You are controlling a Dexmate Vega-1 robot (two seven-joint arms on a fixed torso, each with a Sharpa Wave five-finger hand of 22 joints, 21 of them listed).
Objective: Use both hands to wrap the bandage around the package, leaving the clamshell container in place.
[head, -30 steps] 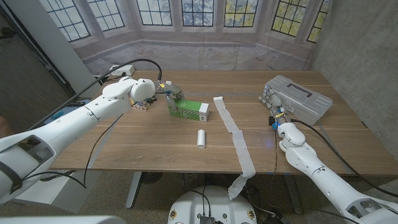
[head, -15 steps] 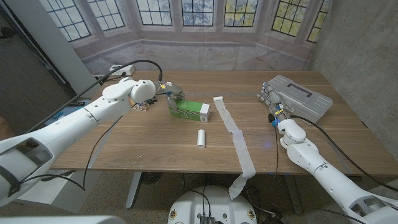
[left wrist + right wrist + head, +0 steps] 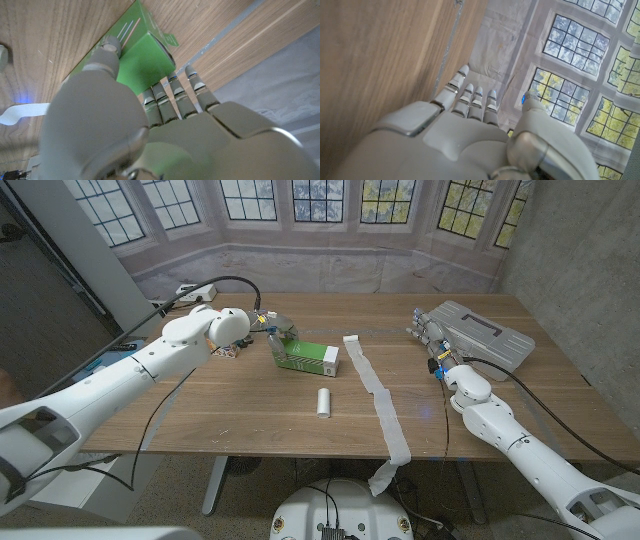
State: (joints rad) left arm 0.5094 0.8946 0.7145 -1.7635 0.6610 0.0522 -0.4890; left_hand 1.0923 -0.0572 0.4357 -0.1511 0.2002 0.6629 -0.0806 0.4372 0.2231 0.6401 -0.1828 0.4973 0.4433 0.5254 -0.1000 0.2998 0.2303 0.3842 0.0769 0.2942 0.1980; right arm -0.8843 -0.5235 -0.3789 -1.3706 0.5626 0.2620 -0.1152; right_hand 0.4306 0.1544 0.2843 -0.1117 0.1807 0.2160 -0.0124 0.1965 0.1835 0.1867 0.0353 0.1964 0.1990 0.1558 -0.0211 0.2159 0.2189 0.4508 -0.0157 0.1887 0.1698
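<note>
a wooden table [image 3: 250, 405] before a bay of leaded windows [image 3: 316, 200], walls seemingly grey.

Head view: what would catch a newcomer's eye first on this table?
Probably the long white bandage, unrolled across the table's middle with its end hanging over the near edge. Next, the green package left of it, where the left hand is on its left end. The right hand hovers open beside the grey clamshell container at the right.
</note>
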